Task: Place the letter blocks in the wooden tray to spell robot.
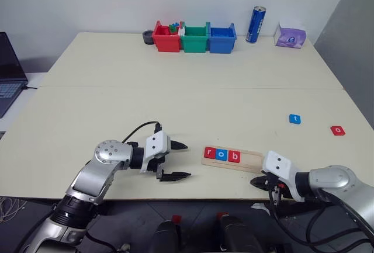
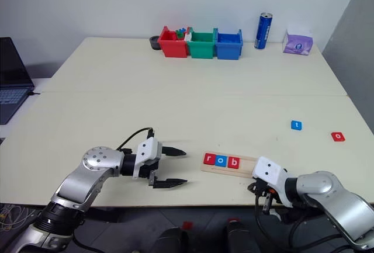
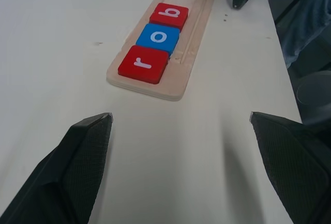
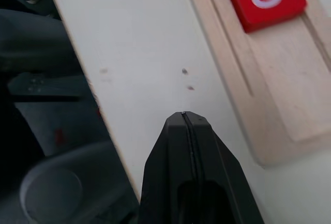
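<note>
The wooden tray [image 1: 232, 158] lies near the table's front edge and holds three letter blocks: a red r [image 1: 210, 153], a blue o [image 1: 221, 155] and a red b [image 1: 234, 157]. Its right part is bare wood. A blue t block [image 1: 295, 118] and a red o block [image 1: 338, 130] lie loose on the table to the right. My left gripper [image 1: 180, 160] is open, just left of the tray, pointing at it. My right gripper [image 1: 257, 181] is shut with nothing in it, at the table's front edge beside the tray's right end [image 4: 289, 125].
Red [image 1: 166, 38], green [image 1: 194, 38] and blue [image 1: 222, 38] bins stand at the far edge, with a blue can [image 1: 255, 24] and a purple tissue box [image 1: 290, 35] to their right. A laptop [image 1: 9, 72] sits off the left side.
</note>
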Available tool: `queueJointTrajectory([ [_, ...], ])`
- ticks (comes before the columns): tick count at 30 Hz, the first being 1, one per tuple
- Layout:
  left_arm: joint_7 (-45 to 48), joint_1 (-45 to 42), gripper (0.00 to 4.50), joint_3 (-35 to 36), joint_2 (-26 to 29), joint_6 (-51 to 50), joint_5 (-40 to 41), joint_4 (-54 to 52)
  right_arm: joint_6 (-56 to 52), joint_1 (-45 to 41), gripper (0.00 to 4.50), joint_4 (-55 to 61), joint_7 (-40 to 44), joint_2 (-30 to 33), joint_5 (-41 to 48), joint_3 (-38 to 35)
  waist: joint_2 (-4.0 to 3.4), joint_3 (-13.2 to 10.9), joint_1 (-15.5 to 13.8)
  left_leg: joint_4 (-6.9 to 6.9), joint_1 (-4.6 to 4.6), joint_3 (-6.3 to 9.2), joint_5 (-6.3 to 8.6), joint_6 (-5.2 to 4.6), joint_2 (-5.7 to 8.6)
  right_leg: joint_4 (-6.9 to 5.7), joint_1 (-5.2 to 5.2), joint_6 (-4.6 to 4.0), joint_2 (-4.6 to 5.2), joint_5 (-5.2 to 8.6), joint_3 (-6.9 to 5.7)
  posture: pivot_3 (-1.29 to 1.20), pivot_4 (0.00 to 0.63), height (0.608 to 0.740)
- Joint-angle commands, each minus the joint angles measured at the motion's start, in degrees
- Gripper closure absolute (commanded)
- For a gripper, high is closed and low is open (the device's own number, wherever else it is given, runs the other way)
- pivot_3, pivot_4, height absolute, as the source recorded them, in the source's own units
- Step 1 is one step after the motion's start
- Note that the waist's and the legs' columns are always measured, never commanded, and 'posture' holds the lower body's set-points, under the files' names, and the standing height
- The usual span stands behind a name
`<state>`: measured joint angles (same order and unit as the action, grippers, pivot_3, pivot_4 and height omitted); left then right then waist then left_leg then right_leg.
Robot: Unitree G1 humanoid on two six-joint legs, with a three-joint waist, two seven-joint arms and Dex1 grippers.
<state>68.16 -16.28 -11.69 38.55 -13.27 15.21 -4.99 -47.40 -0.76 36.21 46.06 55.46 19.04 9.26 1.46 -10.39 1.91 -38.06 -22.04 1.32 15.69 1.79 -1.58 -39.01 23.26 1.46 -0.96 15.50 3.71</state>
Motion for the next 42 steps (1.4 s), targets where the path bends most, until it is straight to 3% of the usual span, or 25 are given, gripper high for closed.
queueJointTrajectory([
  [1, 0.1, -0.7, 0.0, 0.2, 0.0, 0.1, 0.4, -2.3, 2.9, -0.1, 4.49, -1.0, -0.1, 0.4, -2.0, -0.4, 0.0, 0.0, -0.1, 0.0, -0.01, 0.02, 0.0, 0.0, -0.01, 0.01, 0.0, 0.0, 0.0, 0.0, -0.01, 0.0, 0.15, 0.74],
  [17, 0.0, -1.8, 0.0, 0.3, 0.1, -1.5, 0.7, -3.4, 4.0, -1.8, 4.49, -2.5, -0.2, -1.9, -2.2, -1.2, 0.01, 0.0, -0.1, 0.0, -0.02, 0.01, 0.0, 0.0, -0.01, 0.01, -0.01, 0.0, 0.02, 0.0, 0.02, 0.0, 0.15, 0.74],
  [29, -0.1, -1.1, 0.0, 0.9, 0.2, -0.8, 0.7, -2.5, -1.9, -2.9, 4.49, 1.1, 2.3, -2.5, 10.6, -16.7, 0.0, 0.0, -0.1, 0.0, -0.03, 0.01, 0.0, 0.0, -0.01, 0.02, -0.01, 0.0, 0.02, 0.0, 0.01, 0.0, 0.15, 0.74],
  [32, -0.3, -1.0, 0.0, 0.9, 0.1, -0.6, 0.6, -2.3, -2.1, -4.4, 3.89, -1.6, -0.9, -5.5, 11.3, -19.6, 0.01, 0.0, -0.1, 0.0, -0.02, 0.01, 0.0, 0.0, 0.0, 0.01, -0.01, 0.0, 0.02, 0.0, 0.03, 0.0, 0.15, 0.74],
  [38, -1.5, -1.0, 0.0, 1.2, -0.7, -0.4, 0.7, -2.1, -3.3, -5.3, 1.82, -7.0, -9.6, -11.9, 11.0, -27.3, 0.01, 0.0, -0.2, 0.01, -0.07, 0.01, 0.0, 0.0, -0.01, 0.03, -0.01, 0.0, 0.04, 0.0, 0.07, 0.0, 0.15, 0.74],
  [42, -2.4, -1.4, 0.0, 1.1, -1.5, -1.7, 1.4, -3.0, -4.6, -8.2, 0.38, -9.0, -20.5, -16.9, 9.0, -33.3, 0.0, 0.0, -0.2, 0.01, -0.07, 0.01, 0.0, 0.0, -0.01, 0.02, -0.01, 0.0, 0.04, 0.0, 0.11, 0.0, 0.15, 0.74],
])
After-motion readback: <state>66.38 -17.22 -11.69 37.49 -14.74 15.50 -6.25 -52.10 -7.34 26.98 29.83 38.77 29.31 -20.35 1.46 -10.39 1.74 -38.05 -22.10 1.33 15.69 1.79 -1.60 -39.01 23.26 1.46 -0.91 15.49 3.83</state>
